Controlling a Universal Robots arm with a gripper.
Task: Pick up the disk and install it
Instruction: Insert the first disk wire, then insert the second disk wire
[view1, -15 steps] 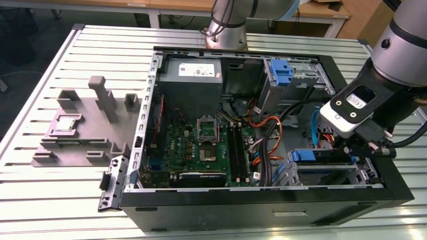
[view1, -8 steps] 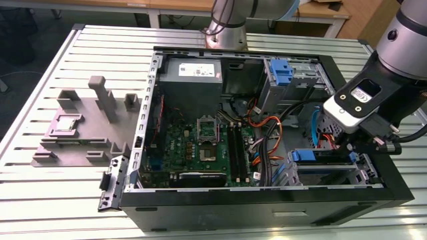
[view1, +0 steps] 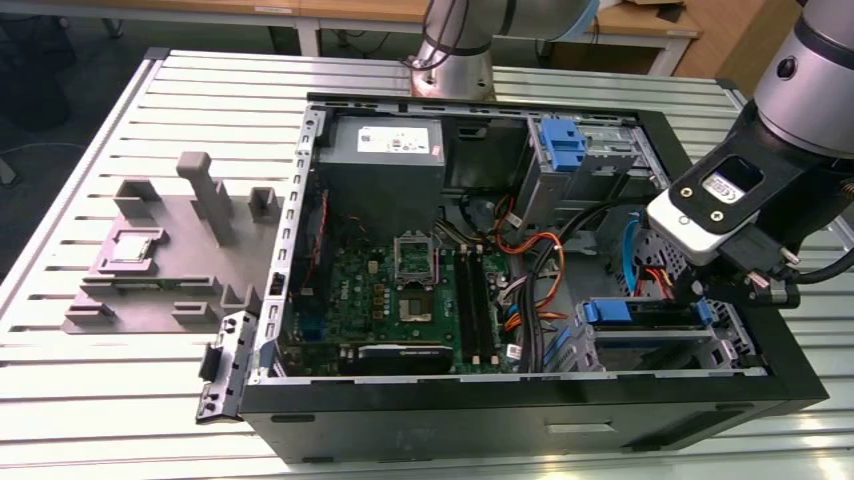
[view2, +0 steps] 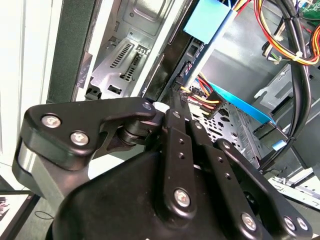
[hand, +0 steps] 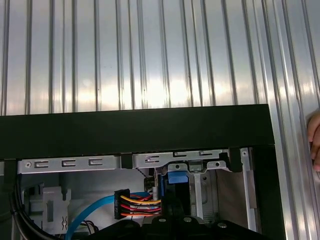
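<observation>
At the drive-bay corner of the open computer case, on the exterior view's right, the pincer hangs right at the disk. The disk sits partly in the bay, so I judge the install step is in hand. I cannot tell whether the pincer is clamped on it. Seating it would call for blue rails kept square with the bay guides. Its long axis seems to run along the case's near wall, flat face tilted, though cables crowd the view.
</observation>
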